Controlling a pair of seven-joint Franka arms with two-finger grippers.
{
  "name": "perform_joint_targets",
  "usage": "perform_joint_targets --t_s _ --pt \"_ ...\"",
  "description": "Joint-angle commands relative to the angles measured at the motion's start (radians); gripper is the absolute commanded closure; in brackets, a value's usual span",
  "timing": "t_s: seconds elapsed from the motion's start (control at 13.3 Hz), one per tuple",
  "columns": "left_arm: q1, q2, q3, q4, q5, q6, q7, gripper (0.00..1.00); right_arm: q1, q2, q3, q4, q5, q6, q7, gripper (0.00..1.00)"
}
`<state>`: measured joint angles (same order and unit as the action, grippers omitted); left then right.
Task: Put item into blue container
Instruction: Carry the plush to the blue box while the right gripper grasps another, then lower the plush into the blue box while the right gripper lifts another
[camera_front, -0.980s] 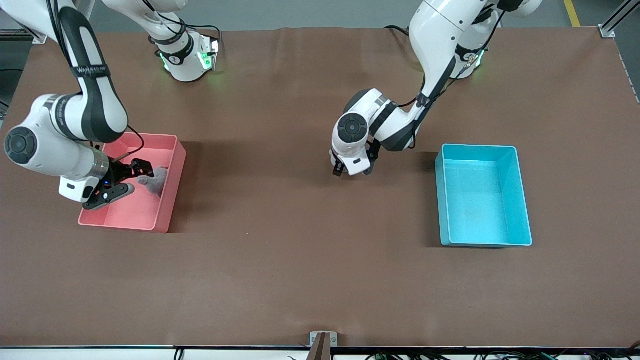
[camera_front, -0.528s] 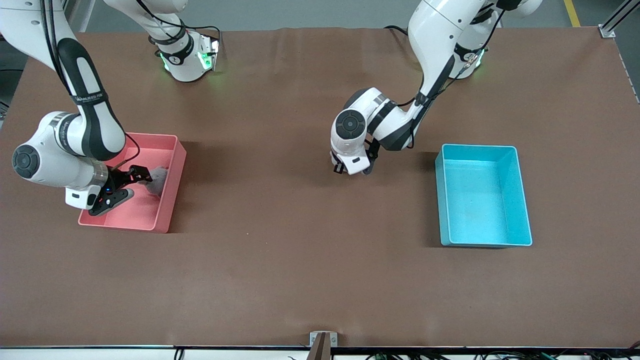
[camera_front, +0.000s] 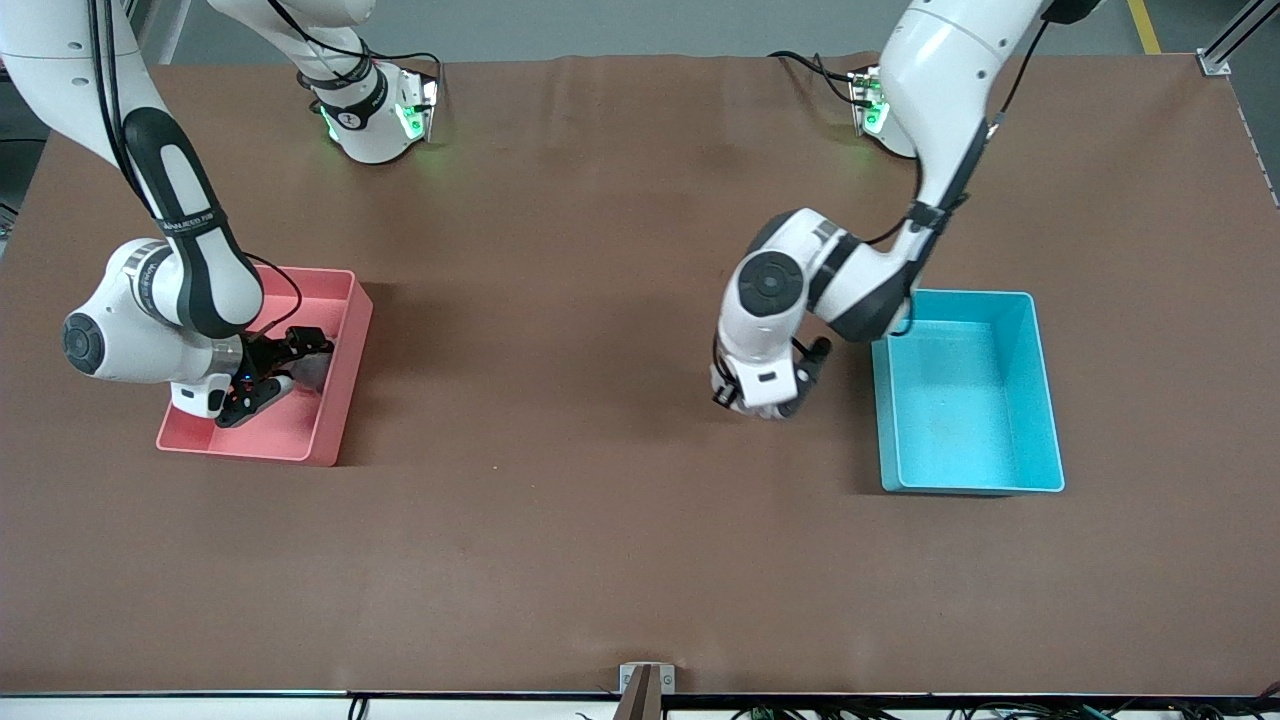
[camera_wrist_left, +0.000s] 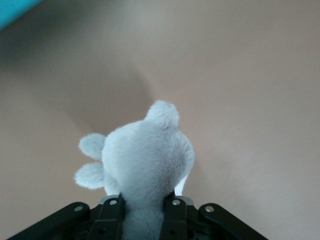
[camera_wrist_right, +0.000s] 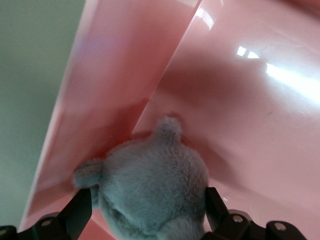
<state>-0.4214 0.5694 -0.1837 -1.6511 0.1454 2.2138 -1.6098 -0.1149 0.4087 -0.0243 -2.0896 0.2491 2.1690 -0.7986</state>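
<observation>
Down in the pink bin (camera_front: 340, 375), the right gripper (camera_wrist_right: 150, 220) straddles a grey plush toy (camera_wrist_right: 147, 192), fingers spread. Beside the blue container (camera_front: 965, 390), the left gripper (camera_wrist_left: 142, 210) pinches another plush (camera_wrist_left: 145, 162): light, squashy, best gripped mid-body.

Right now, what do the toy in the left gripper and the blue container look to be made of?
The grey toy held by the left gripper looks like soft plush: fuzzy pile, blurred edges, rounded ears. The blue container looks like moulded plastic, smooth and slightly glossy, with even walls and rounded corners.
</observation>
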Motion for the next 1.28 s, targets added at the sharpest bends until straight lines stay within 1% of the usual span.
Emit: perform_joint_targets --t_s 0.0,0.08,0.15,0.23,0.3,0.45,0.53,0.75,0.83,0.9,0.98,1.06,1.13,1.21 --pt "0.090 -0.034 -0.005 0.048 0.045 -0.074 0.202 1.00 -0.040 -0.002 0.012 -0.012 0.027 0.005 -0.071 0.33" --pt "0.130 -0.051 -0.005 0.056 0.046 -0.095 0.316 1.00 -0.043 -0.002 0.012 -0.010 0.027 0.002 -0.076 0.56" --pt "0.169 -0.063 -0.005 0.065 0.045 -0.118 0.428 1.00 -0.043 -0.002 0.012 -0.007 0.027 -0.003 -0.077 0.75" --pt "0.217 -0.083 -0.005 0.066 0.046 -0.159 0.527 1.00 -0.043 -0.002 0.012 -0.006 0.027 -0.004 -0.077 0.86" --pt "0.257 -0.100 -0.005 0.066 0.045 -0.190 0.618 1.00 -0.042 -0.005 0.012 -0.004 0.027 -0.006 -0.082 0.95" --pt "0.355 -0.117 -0.008 0.062 0.045 -0.264 0.788 1.00 -0.042 -0.014 0.012 0.008 0.027 -0.032 -0.097 0.98" --pt "0.390 -0.117 -0.008 0.057 0.043 -0.281 0.850 1.00 -0.040 -0.027 0.012 0.029 0.025 -0.064 -0.097 0.98" --pt "0.476 -0.100 -0.010 0.037 0.036 -0.284 0.945 0.98 -0.034 -0.050 0.010 0.170 0.010 -0.229 -0.082 0.98" --pt "0.496 -0.085 -0.010 0.037 0.030 -0.283 0.962 0.89 -0.031 -0.060 0.010 0.222 -0.016 -0.294 -0.076 0.99" --pt "0.504 -0.079 -0.011 0.037 0.026 -0.284 0.962 0.64 -0.017 -0.079 0.014 0.282 -0.054 -0.363 -0.029 0.99" --pt "0.504 -0.069 -0.011 0.039 0.026 -0.284 0.966 0.34 0.013 -0.097 0.014 0.336 -0.094 -0.429 0.058 0.99" --pt "0.506 -0.069 -0.011 0.043 0.026 -0.283 0.969 0.00 0.058 -0.113 0.017 0.392 -0.131 -0.501 0.158 0.99" --pt "0.506 -0.071 -0.011 0.048 0.026 -0.282 0.969 0.00 0.111 -0.123 0.017 0.442 -0.148 -0.567 0.261 0.99" --pt "0.504 -0.072 -0.011 0.053 0.026 -0.282 0.969 0.00 0.182 -0.134 0.018 0.468 -0.146 -0.616 0.374 0.98"
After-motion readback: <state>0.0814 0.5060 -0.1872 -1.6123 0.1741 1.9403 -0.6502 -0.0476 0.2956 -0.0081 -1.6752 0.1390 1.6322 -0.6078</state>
